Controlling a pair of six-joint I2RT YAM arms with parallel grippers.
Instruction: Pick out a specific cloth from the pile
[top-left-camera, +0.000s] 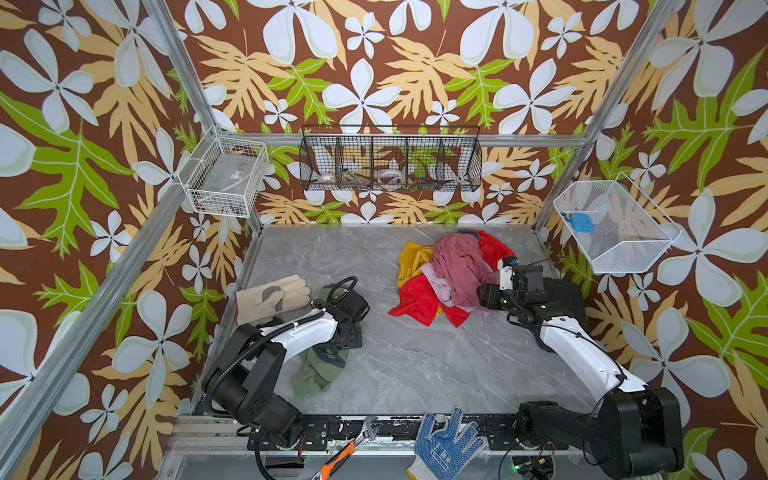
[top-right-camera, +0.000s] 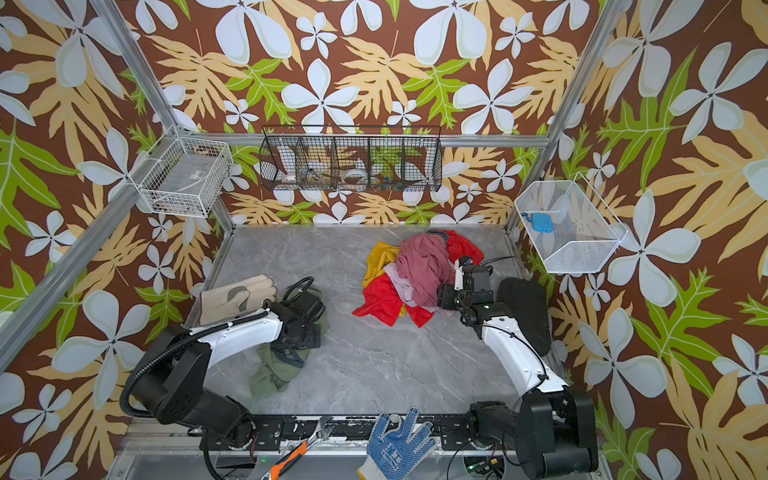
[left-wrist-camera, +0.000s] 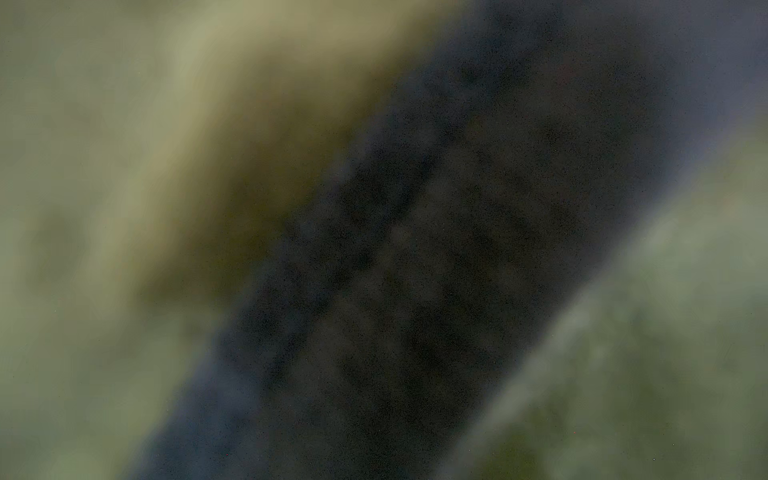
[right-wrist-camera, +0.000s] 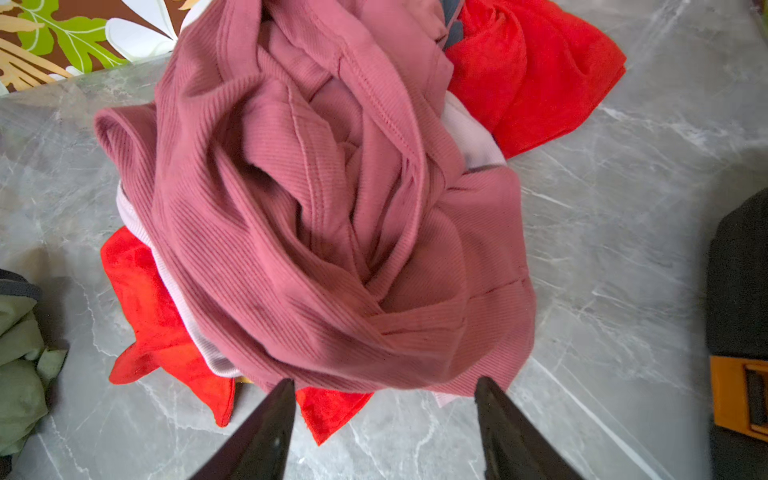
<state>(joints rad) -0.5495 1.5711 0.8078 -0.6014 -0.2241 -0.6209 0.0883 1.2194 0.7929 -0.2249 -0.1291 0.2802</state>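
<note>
Logging positions left to right. A cream leather work glove (top-left-camera: 272, 297) lies flat at the far-left edge of the grey marble desk (top-left-camera: 415, 365).

Just beside it, the left claw (top-left-camera: 348, 334) is down on the olive-green cloth (top-left-camera: 318, 372), which lies crumpled at the front left of the desk, well apart from the pile and partly under the left arm. Both top views show the same; the cloth (top-right-camera: 276, 370) spreads from below the wrist toward the front edge. The left wrist view is filled with blurred olive fabric (left-wrist-camera: 104, 208) crossed by a darker grey band, lens very close to it. Neither finger shows in any view, so I cannot tell how wide the left claw stands or whether it has hold of the cloth.

The pile (top-left-camera: 453, 274) sits at the back right of the desk: dusty-pink cloth (right-wrist-camera: 316, 208) on top, red cloth (right-wrist-camera: 536, 75) below it on both sides, mustard yellow at the far-left side, a pale lilac strip between.

The right claw (right-wrist-camera: 385, 380) is at the pile's right flank, well above the desk. Its two dark fingers (right-wrist-camera: 266, 428) stand apart with nothing between them, tips at the hem of the dusty-pink cloth; contact cannot be judged. The olive-green cloth also shows at one edge of this wrist view (right-wrist-camera: 20, 357).
</note>
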